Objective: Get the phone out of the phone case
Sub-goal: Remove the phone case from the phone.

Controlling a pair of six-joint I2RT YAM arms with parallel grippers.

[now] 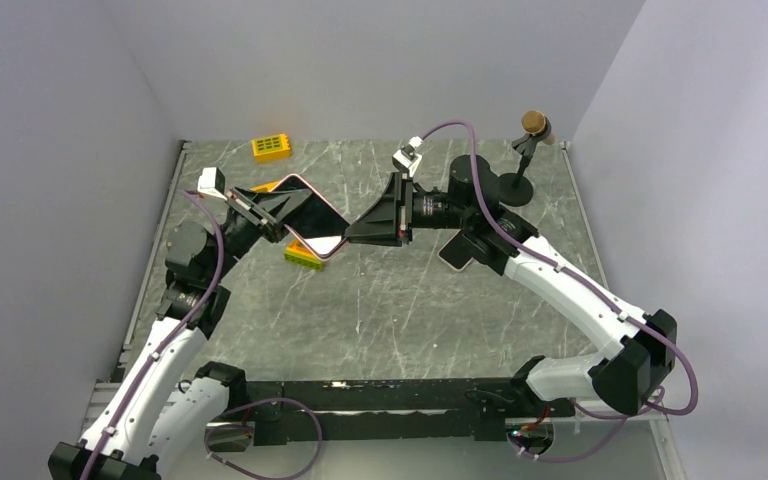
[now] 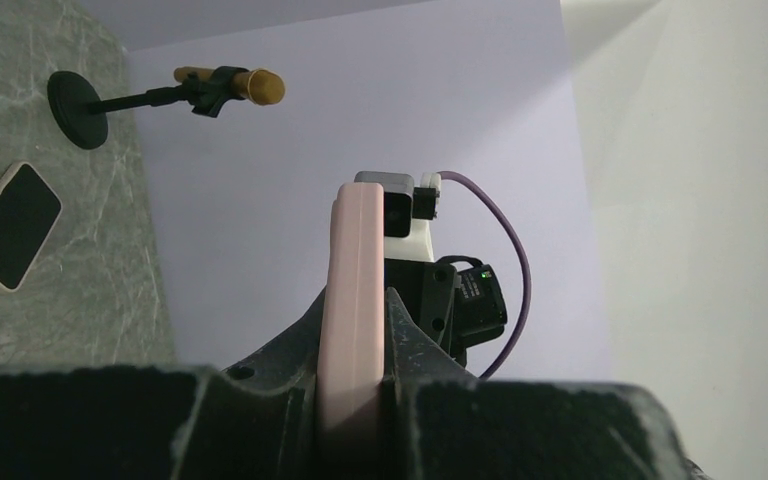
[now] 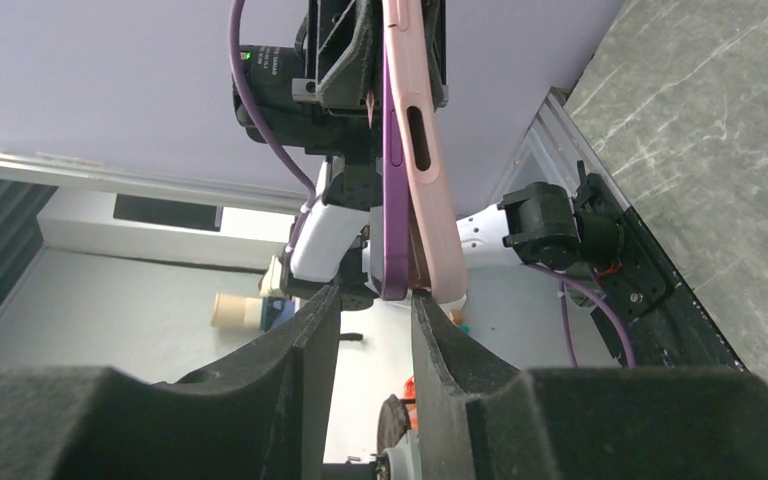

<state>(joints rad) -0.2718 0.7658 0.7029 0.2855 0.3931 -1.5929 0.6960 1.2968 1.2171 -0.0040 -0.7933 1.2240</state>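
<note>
Judging by looks, the purple phone [image 3: 394, 200] is stiff, slick and breakable, while its pink phone case [image 3: 432, 190] seems soft enough to peel. So grip the case by its edges and work the phone out at a freed corner. Both hang above the tabletop [image 1: 410, 320], between the arms. The right gripper [image 3: 372, 300] has its jaws narrowly spread, straddling the near corner where the phone seems to part from the case; whether they press on it I cannot tell. Beyond, the left gripper [image 2: 355, 300] jaws pinch the case's far end.
</note>
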